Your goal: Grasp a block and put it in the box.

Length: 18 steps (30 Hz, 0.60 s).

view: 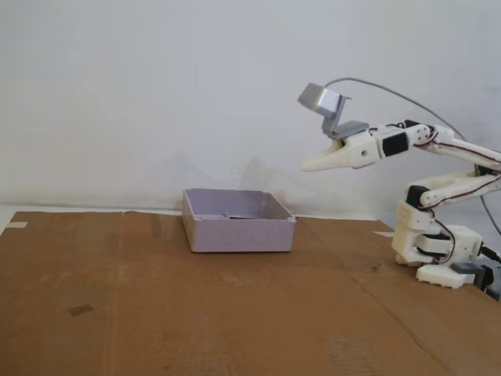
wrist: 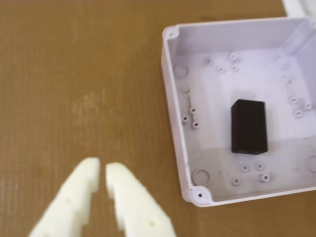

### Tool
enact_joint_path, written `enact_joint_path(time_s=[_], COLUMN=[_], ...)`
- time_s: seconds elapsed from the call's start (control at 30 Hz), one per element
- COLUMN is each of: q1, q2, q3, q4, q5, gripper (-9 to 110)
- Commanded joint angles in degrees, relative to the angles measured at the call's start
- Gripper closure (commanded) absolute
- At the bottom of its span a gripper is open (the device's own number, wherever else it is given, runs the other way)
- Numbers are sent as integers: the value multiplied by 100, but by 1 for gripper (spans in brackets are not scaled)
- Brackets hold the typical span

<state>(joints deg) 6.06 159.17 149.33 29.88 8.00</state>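
Block (wrist: 249, 126), small and matte black, lies flat on the floor of the box (wrist: 173, 103), right of centre in the wrist view, its long axis running top to bottom of that frame. From the gripper (wrist: 102, 174) at the lower left it sits up and to the right, inside the tray's walls. The white jaws are nearly closed with a thin gap, grasping nothing. In the fixed view the gripper (view: 309, 165) hangs high, right of the box (view: 239, 233); delivery looks complete.
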Motion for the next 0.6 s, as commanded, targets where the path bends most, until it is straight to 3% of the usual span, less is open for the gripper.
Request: enact_joint_path(time_s=[0.0,0.57], q1=[-53,-70], q2=[510,1775], q3=[44,1274], q4=[-114,-79], q5=[26,26], gripper=[102,102])
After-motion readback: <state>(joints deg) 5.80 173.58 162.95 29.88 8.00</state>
